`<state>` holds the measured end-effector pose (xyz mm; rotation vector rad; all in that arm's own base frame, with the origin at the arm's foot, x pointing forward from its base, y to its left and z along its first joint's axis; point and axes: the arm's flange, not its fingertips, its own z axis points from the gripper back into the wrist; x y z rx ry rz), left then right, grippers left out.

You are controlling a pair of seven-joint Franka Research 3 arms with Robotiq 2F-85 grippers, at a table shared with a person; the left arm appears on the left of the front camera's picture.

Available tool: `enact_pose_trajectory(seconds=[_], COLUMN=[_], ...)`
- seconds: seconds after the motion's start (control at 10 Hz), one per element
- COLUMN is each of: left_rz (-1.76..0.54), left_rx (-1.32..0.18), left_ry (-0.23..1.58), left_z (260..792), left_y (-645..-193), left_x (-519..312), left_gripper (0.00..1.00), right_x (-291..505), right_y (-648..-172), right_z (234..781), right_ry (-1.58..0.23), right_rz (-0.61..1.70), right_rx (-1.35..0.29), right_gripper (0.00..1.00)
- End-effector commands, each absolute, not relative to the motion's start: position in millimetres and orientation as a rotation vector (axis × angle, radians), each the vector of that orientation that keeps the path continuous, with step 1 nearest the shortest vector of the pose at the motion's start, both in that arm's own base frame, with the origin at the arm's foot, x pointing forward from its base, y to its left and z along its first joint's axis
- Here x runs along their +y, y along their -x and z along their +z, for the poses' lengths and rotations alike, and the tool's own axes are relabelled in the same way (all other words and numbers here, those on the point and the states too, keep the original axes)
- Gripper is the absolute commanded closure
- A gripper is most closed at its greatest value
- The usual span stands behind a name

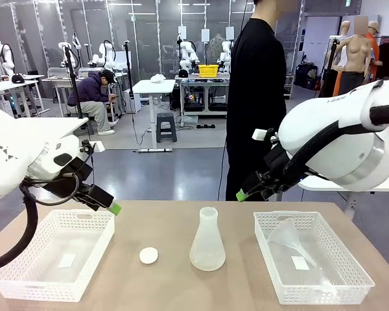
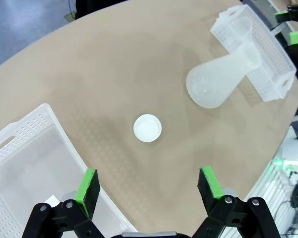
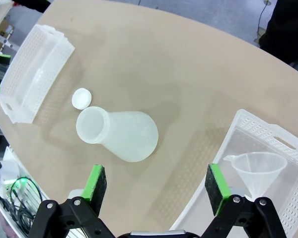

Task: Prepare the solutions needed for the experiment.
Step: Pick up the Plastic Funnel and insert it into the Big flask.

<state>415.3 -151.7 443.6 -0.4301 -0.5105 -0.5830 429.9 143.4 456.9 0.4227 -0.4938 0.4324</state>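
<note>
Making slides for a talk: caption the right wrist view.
Open right pincer above an upright flask, a cap beside it, and a funnel in a tray.

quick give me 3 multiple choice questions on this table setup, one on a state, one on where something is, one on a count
1. The flask on the table is:
A) upright, mouth open
B) lying on its side
C) gripped in jaws

2. The funnel is:
A) in the flask's mouth
B) in the right basket
C) loose on the table

3. White baskets on the table:
A) one
B) two
C) four

Answers:
1 A: it stands on its base with nothing in its mouth, and a white cap lies apart beside it.
2 B: it lies inside that basket.
3 B: there is the right basket plus the left basket.
</note>
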Motion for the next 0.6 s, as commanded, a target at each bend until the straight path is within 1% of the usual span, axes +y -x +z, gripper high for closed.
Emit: enact_pose_trajectory(seconds=[0.0, 0.1, 0.2, 0.3, 0.4, 0.5], left_rz=[-0.578, -0.583, -0.552, -0.563, -0.548, -0.541], left_rx=[-0.542, -0.511, -0.439, -0.42, -0.355, -0.355], left_ry=[0.433, 0.43, 0.617, 0.705, 0.88, 0.925], left_z=[441.7, 443.6, 440.7, 437.1, 433.0, 423.9], left_y=[-414.5, -415.3, -432.0, -444.1, -455.9, -467.0], left_x=[-148.6, -151.7, -147.0, -144.7, -145.5, -149.5], left_gripper=[0.0, 0.0, 0.0, 0.0, 0.0, 0.0], right_x=[137.7, 143.4, 139.9, 134.5, 133.8, 135.8], right_y=[-428.8, -429.9, -440.7, -453.7, -465.8, -474.6], right_z=[452.4, 456.9, 456.7, 453.6, 448.2, 442.1], right_ry=[-0.428, -0.423, -0.579, -0.657, -0.754, -0.802], right_rz=[0.452, 0.432, 0.416, 0.382, 0.353, 0.327], right_rx=[-0.514, -0.494, -0.449, -0.431, -0.375, -0.359], right_gripper=[0.0, 0.0, 0.0, 0.0, 0.0, 0.0])
